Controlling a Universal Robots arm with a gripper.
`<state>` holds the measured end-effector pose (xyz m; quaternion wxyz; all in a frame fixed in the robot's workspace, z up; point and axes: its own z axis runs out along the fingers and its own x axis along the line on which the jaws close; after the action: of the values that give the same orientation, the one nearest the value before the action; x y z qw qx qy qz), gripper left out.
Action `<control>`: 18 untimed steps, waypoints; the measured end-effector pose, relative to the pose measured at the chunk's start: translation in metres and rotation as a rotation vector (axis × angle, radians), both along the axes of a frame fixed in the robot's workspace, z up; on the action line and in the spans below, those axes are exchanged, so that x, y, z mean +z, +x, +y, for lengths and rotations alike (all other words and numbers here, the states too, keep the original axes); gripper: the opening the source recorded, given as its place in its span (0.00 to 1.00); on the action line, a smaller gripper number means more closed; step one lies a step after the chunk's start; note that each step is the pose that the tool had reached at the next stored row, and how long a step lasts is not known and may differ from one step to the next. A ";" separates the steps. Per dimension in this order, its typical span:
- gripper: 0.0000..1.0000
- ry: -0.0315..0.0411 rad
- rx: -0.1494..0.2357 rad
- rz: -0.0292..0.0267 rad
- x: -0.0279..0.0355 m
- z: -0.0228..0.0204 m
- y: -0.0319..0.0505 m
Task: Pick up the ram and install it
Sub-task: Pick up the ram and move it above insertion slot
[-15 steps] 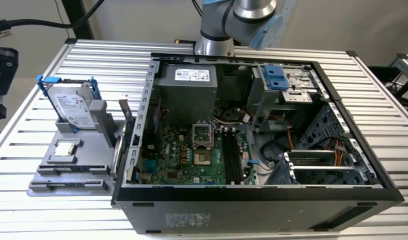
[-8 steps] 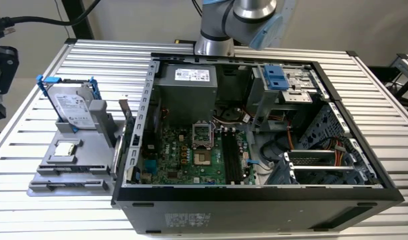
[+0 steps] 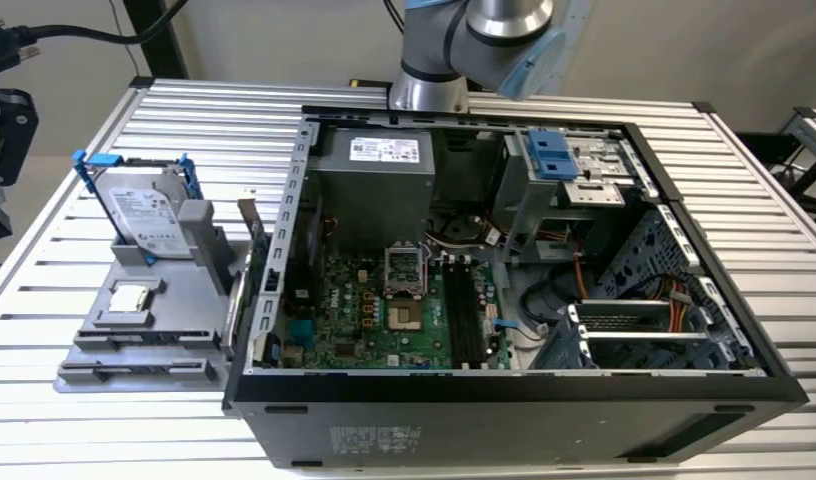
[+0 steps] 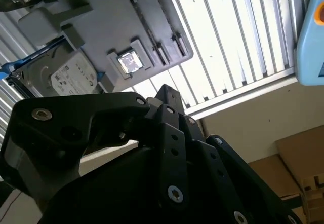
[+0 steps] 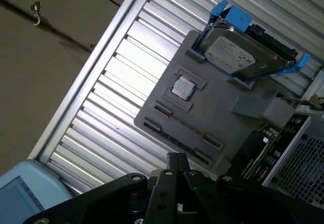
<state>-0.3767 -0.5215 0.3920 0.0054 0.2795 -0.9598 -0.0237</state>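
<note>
Thin narrow sticks lie in the two long slots of the grey holder (image 3: 141, 340); they look like the ram, and their colour is hard to tell. In the first wrist view they are slivers near the square chip. My gripper (image 5: 177, 159) hangs high above the holder and the table's edge, its black fingers closed together with nothing between them. The second wrist view has the gripper (image 4: 166, 90) over the same holder (image 4: 101, 21). The black memory slots (image 3: 464, 312) lie on the green board inside the open case.
The open computer case (image 3: 515, 385) lies on a slatted metal table (image 3: 61, 420). The holder also carries a hard drive in a blue frame (image 3: 148, 215) and a square chip (image 3: 132, 298). The arm (image 3: 468, 40) rises behind the case. A cardboard box (image 4: 304, 168) stands on the floor.
</note>
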 end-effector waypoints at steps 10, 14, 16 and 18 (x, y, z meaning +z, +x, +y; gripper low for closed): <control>0.00 -0.0004 0.031 -0.0011 0.0000 0.0005 -0.0003; 0.00 -0.0004 0.047 -0.0010 0.0000 0.0005 -0.0003; 0.00 -0.0005 0.053 -0.0010 0.0000 0.0005 -0.0003; 0.00 -0.0004 0.059 -0.0010 0.0000 0.0005 -0.0003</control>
<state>-0.3770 -0.5210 0.3920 0.0057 0.3077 -0.9512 -0.0231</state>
